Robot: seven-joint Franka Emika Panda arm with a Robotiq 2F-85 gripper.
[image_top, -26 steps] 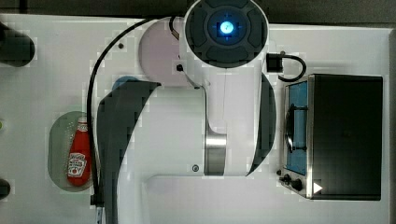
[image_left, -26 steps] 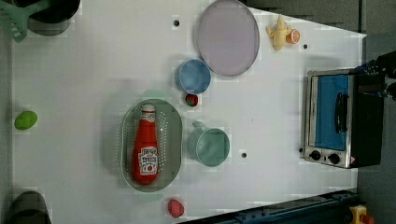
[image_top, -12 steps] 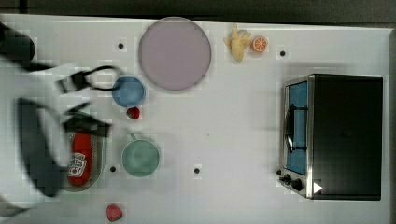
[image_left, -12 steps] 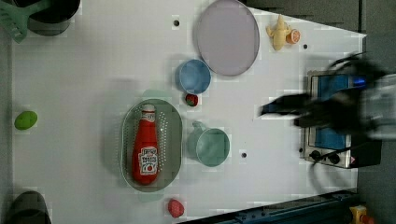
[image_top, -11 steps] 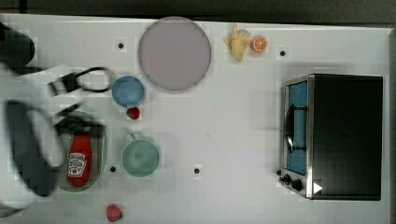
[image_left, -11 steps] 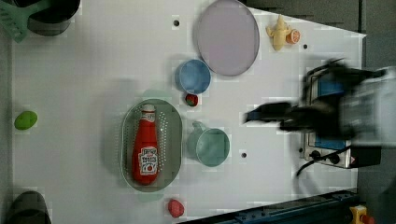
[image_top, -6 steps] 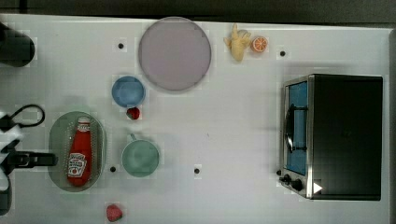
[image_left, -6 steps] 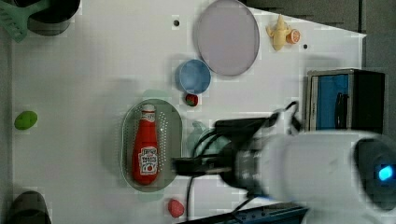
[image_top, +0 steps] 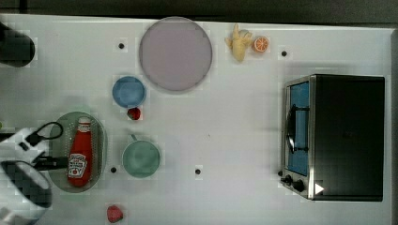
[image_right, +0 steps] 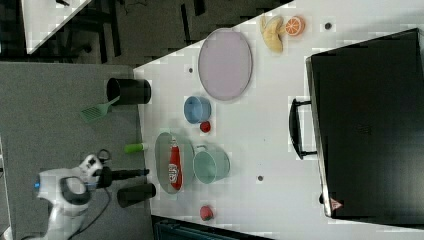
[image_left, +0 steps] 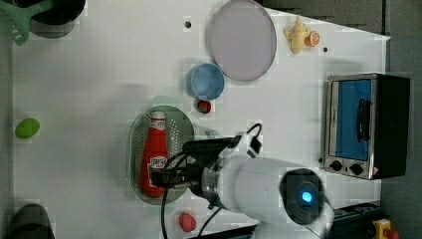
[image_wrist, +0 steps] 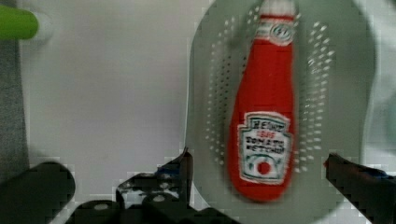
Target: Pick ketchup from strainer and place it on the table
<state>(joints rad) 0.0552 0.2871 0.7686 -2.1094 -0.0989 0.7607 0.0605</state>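
A: Where's the ketchup (image_top: 80,152)?

B: Lying flat inside the strainer (image_top: 99,140), cap toward the top view's top, label toward the bottom. Fills most of the strainer's length. Not lifted, not on the bare surface (image_top: 234,126).

A: And the hand (image_wrist: 259,170)?

B: Spread wide. In the wrist view, 1 dark finger (image_wrist: 180,170) over the strainer's rim on one side of the bottle, the other finger beyond the bottle's far side, label end between them. No contact with the bottle visible. In the left view, hanging over the lower end of the bottle, white arm (image_left: 259,189) behind it toward the left view's right.

A: Anything near the strainer?

B: Teal mug (image_top: 141,158) just beside it on the top view's right. Blue bowl (image_top: 128,91) above that, with a small red fruit (image_top: 134,113) between bowl and mug. Another red fruit (image_top: 114,213) near the top view's bottom edge, below the strainer.

A: Further off?

B: Large lilac plate (image_top: 175,53) near the top view's top. Yellow banana (image_top: 239,43) and an orange half (image_top: 260,44) touching, to its right. Toaster oven (image_top: 335,137) well apart, on the top view's right. In the left view, a green lime-like fruit (image_left: 27,128) well left of the strainer, and a dark pot (image_left: 54,15) with a green spatula (image_left: 22,22) at the upper left corner.
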